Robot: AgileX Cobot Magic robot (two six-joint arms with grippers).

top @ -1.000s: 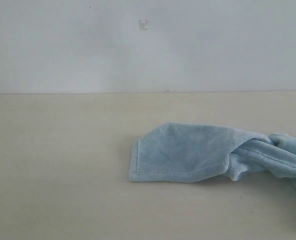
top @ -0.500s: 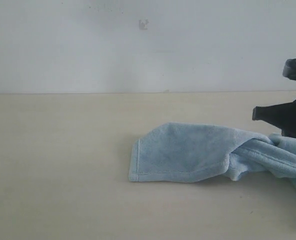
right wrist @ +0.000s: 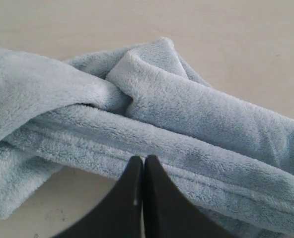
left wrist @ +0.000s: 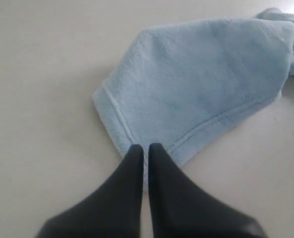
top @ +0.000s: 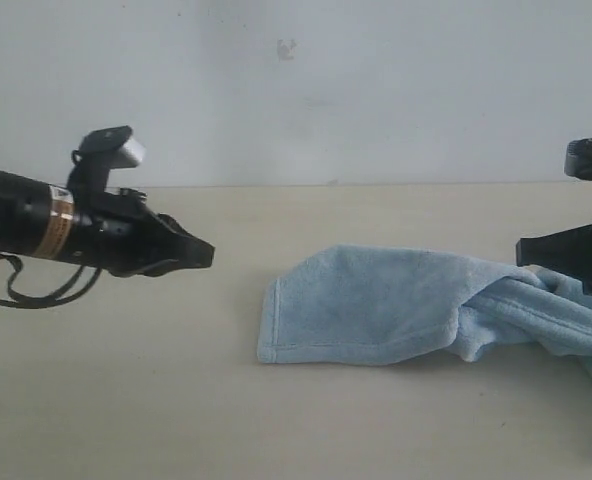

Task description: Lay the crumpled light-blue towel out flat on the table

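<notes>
Lying on the table [top: 126,380], one end flat and the other twisted, the towel [top: 376,305] looks soft, light and limp, best pinched at a hemmed corner; the left gripper [top: 204,254], short of the flat end, and right gripper [right wrist: 142,163], by the twist, are closed, empty.

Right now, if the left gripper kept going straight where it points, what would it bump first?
Most likely the towel: the left gripper, jaws together, aims at its hemmed corner. How high it hangs is unclear, so it might pass just over.
</notes>
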